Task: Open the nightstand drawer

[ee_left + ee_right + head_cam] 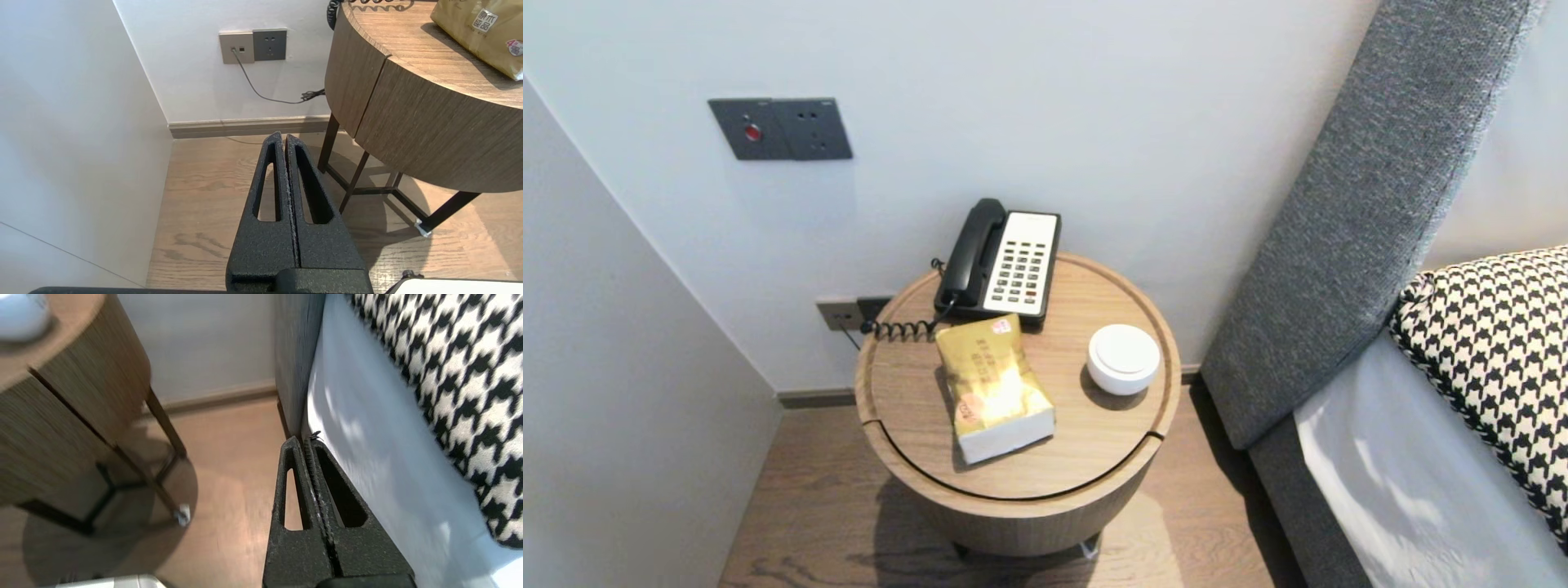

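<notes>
Table (1094,457): one phone (1005,261), one pack (992,388), one jar (1123,358)

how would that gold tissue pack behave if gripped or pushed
The gold tissue pack looks soft and creased, likely squashing when gripped. Its glossy film may slip. Lying flat on the table, it should slide, not roll.

The pack (992,384) was gold, the phone (1001,261) black and white, the table (1094,433) wood-grained brown, the pillow (1494,327) black-and-white houndstooth.
</notes>
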